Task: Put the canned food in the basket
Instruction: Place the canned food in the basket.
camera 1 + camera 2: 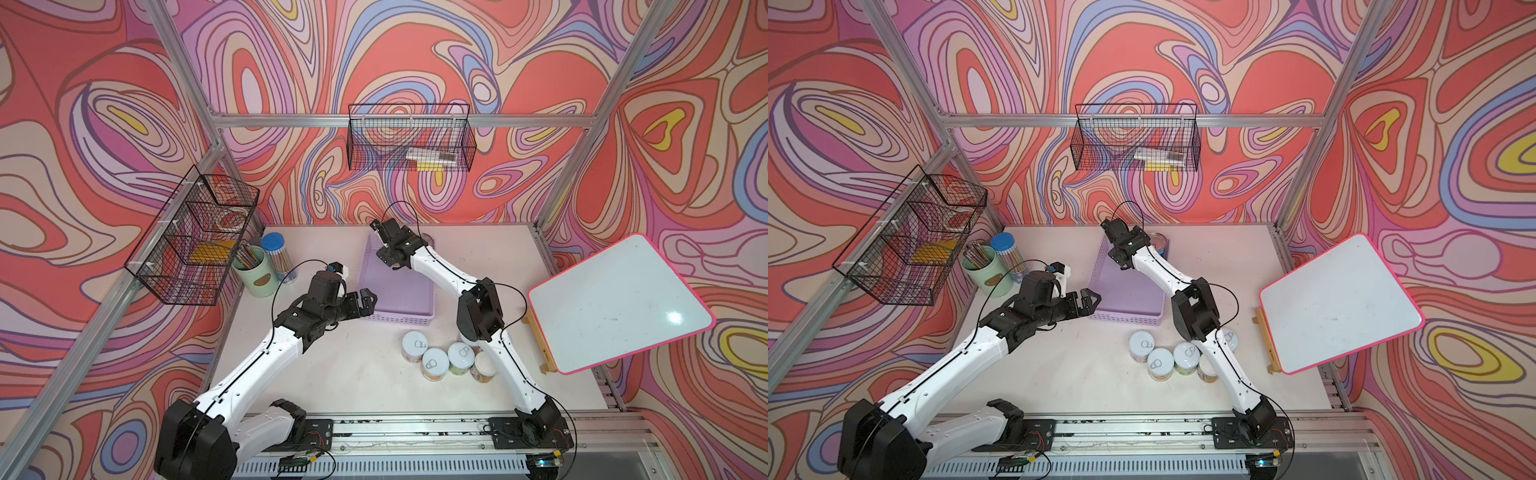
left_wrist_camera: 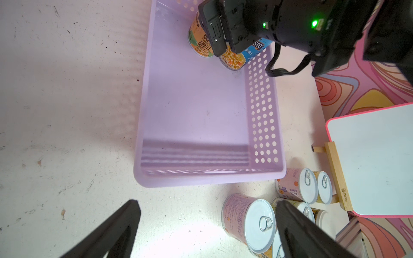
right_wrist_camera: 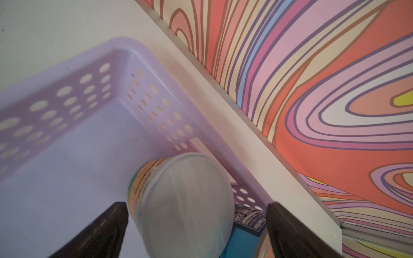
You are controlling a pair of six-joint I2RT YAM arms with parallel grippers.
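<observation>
Centre frame, both top views: basket (image 1: 399, 286) is lying on the table (image 1: 332, 374), its long side running up the picture. Upper centre: right gripper (image 3: 196, 205) is hanging over the basket's upper end, pointing down with its fingers spread wide. The orange can (image 2: 197, 42) is sitting between them on the basket floor. One finger is just beside the can's wall and the other is standing clear of it, so it is not pinching the can. The can's top is showing only as a blur in the right wrist view. The blue can (image 2: 243, 54), taller, is standing right beside the orange one at the basket's upper right corner, seemingly inside the perforated wall. In a top view its silver lid is peeking out from behind the right arm (image 1: 1154, 270). Left of centre: left gripper (image 1: 370, 306) is hovering just off the basket's lower left corner, fingers spread, gripping nothing. Lower centre: loose cans (image 1: 1160, 362) are bunching together on the table below the basket, all outside it. Five white pull-tab lids are showing upright, two of them partly under the right arm. Right of frame: whiteboard (image 1: 619, 303) is tilting on its wooden stand. Left of the basket: pen cup (image 1: 255, 274) and jar (image 1: 276, 253) are standing side by side.
</observation>
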